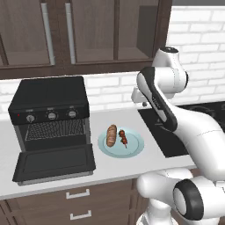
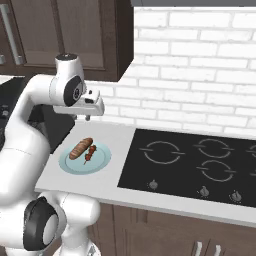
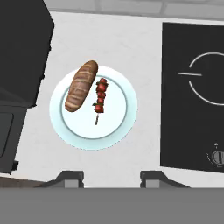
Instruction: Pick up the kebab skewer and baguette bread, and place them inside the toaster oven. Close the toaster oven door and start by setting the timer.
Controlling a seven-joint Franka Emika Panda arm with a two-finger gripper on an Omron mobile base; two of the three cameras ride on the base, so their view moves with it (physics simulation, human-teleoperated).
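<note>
pale counter point(image 1: 132, 165) under brick wall point(image 2: 200, 75), plated food, fingers point(image 3: 112, 177) apart, empty

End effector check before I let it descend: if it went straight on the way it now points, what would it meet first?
Probably the pale blue plate or the kebab skewer lying on it beside the baguette bread; the end effector points down over them, but depth is unclear.
</note>
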